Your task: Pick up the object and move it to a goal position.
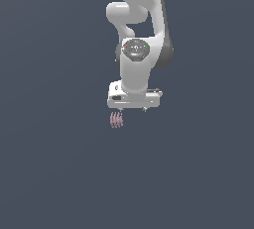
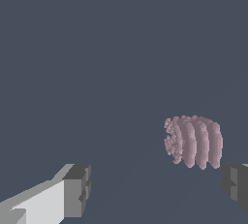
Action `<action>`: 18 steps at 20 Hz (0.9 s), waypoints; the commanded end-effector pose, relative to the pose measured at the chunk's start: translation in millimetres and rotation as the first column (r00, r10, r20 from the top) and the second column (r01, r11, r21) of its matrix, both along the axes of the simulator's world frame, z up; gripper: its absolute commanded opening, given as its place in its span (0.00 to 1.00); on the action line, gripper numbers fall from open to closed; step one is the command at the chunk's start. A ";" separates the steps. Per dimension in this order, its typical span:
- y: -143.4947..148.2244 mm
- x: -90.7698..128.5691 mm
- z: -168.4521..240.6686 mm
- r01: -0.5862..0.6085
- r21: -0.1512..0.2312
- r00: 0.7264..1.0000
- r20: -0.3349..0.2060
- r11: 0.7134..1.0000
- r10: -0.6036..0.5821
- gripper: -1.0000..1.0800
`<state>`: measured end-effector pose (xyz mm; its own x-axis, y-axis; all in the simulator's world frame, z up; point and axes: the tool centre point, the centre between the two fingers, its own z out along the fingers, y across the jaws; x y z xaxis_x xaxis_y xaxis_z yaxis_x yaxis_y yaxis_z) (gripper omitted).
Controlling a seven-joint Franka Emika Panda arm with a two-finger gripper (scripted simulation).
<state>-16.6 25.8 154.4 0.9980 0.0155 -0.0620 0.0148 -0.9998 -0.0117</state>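
Clearly we have our white two-fingered tool (image 1: 132, 109) spread wide and holding nothing, hanging just above the tiny pale pink-mauve ribbed object (image 1: 116, 120), which sits below its end on the exterior view's left, apart from both fingers and on the plain dark grey surface (image 1: 54, 173). We judge the object light and rigid, its ridges giving some purchase, so we would centre over it and pinch across its ribbed sides; no containers are in view.

The object (image 2: 194, 141) looks matt and bumpy (ribbed), the gripper (image 2: 155, 191) smooth, plastic-like white.
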 end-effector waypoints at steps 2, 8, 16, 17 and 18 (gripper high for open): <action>0.2 0.0 0.1 -0.001 0.000 1.000 0.000 1.000 0.001 0.96; 12.8 -0.1 4.7 -0.032 0.016 0.999 0.009 0.999 0.032 0.96; 16.2 -0.1 5.9 -0.041 0.021 0.999 0.012 0.999 0.041 0.96; 14.1 -0.2 4.4 -0.041 0.020 0.999 0.013 0.999 0.040 0.96; 11.7 -0.4 2.5 -0.041 0.020 0.999 0.014 0.999 0.040 0.96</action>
